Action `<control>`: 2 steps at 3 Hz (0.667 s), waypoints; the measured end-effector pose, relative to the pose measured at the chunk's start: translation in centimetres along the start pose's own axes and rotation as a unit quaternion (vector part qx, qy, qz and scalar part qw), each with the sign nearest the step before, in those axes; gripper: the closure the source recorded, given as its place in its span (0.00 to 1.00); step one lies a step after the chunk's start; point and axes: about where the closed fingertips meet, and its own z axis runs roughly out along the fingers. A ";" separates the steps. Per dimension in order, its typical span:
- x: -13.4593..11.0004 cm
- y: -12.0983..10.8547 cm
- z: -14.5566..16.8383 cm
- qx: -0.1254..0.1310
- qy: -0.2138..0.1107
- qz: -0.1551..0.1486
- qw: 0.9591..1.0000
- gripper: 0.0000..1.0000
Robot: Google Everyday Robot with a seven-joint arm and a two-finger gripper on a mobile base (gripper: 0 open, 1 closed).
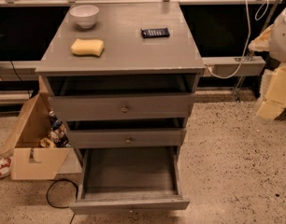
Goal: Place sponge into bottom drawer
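Open bottom drawer [129, 174], sponge [87, 47] on cabinet top [133, 52] well apart from fingers [276, 92] at right edge, their gap indiscernible.

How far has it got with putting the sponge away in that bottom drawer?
Done: the bottom drawer is pulled open. In hand: nothing yet; the hand hangs at the right edge, away from the cabinet. Left: the sponge lies on the cabinet top near the bowl, so grasping it and dropping it in remain.

The sponge [87, 47] is lying on the desk's [133, 52] left, before the bowl [84, 16]; the bottom drawer [129, 171] is sitting open beneath; the gripper [275, 93] is hovering far right.
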 end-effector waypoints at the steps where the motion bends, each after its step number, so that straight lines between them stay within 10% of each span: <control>1: 0.0 0.0 0.0 0.000 0.000 0.000 1.000 0.00; 2: -4.8 -5.0 3.2 0.018 -0.070 0.025 0.997 0.00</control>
